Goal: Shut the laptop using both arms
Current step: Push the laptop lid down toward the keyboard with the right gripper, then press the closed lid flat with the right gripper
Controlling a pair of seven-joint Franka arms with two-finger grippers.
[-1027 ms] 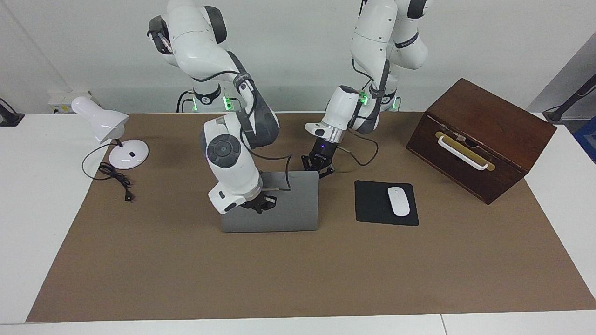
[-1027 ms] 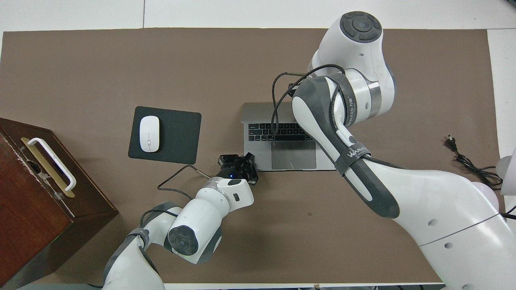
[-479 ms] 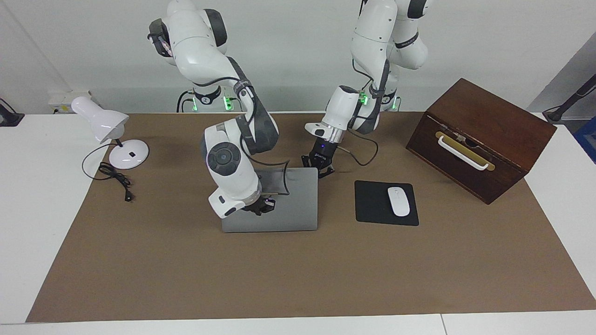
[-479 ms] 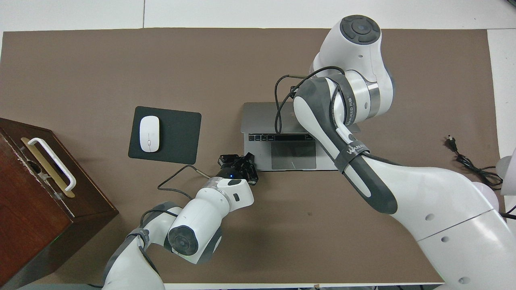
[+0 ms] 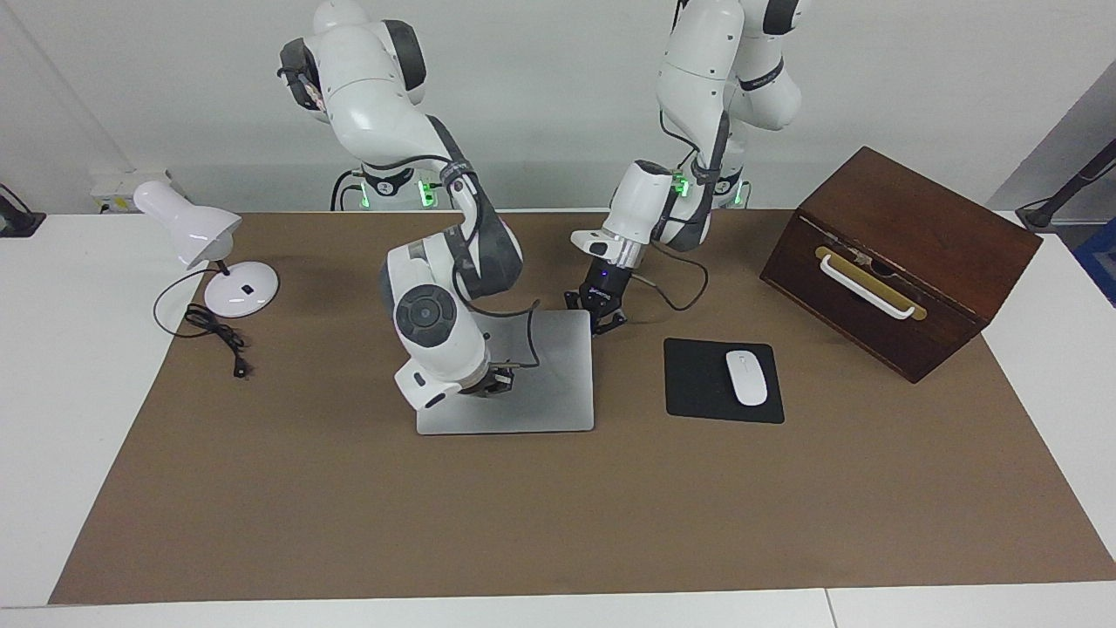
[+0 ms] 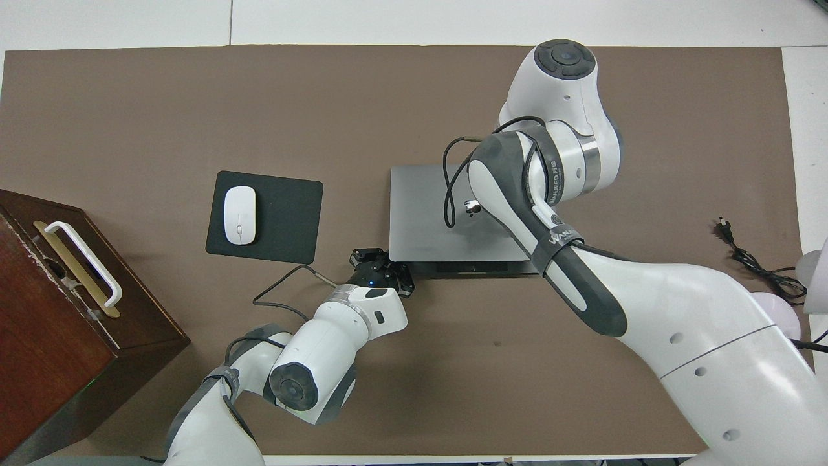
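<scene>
Laptop [image 5: 558, 384] sits in the middle of the facing view on the brown mat [image 5: 558, 523]. Its silver lid is lowered almost flat. In the overhead view [image 6: 420, 220] only a thin dark strip shows along the edge nearer the robots.

The right end effector [image 5: 497, 381] rests on the lid near its middle, under the bent right arm; whether it is clenched or released cannot be told.

The left end effector [image 5: 600, 312] is at the laptop's corner nearer the robots, toward the left arm's end. It looks released, with fingers [image 6: 359, 257] spread about that corner [image 6: 381, 266]. Contact cannot be judged.

Just beside the laptop, toward the left arm's end, a narrow strip of mat separates it from the black mouse pad [image 5: 697, 384] carrying the white mouse [image 5: 746, 377].

A wooden box [image 5: 898, 262] stands in the upper part of the frame, well apart. A white lamp [image 5: 209, 253] stands at the right arm's end, at the mat's edge.

From the laptop's edge farthest from the robots, a broad stretch of mat runs to the bottom of the frame, where the white worktop [image 5: 52, 392] borders it.
</scene>
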